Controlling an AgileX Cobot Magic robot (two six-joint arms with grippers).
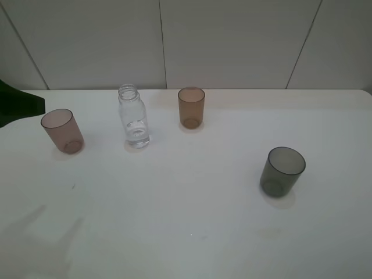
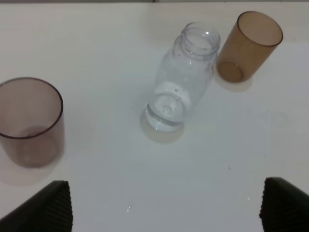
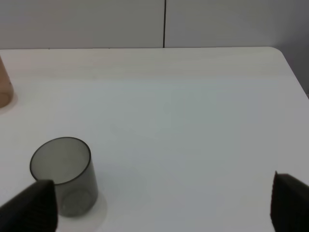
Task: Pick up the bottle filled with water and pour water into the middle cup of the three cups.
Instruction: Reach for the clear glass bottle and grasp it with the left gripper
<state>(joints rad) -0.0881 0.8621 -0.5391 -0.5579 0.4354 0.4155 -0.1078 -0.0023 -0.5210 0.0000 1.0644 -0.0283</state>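
The clear capless bottle (image 1: 134, 119) (image 2: 181, 82) stands upright at the back of the table, with a little water (image 2: 166, 110) showing at its bottom. The amber middle cup (image 1: 191, 107) (image 2: 248, 46) stands to its right, and its edge (image 3: 4, 89) also shows in the right wrist view. The pinkish-brown cup (image 1: 62, 131) (image 2: 30, 123) is at the left. The dark grey cup (image 1: 282, 171) (image 3: 65, 176) is at the right, nearer the front. My left gripper (image 2: 166, 208) is open, short of the bottle and touching nothing. My right gripper (image 3: 161, 205) is open, with the grey cup beside one finger.
The white table (image 1: 186, 232) runs back to a white panelled wall (image 1: 232, 40). Its rounded far right corner (image 3: 277, 50) shows in the right wrist view. A dark green shape (image 1: 17, 103) juts in at the left edge, close to the pinkish-brown cup.
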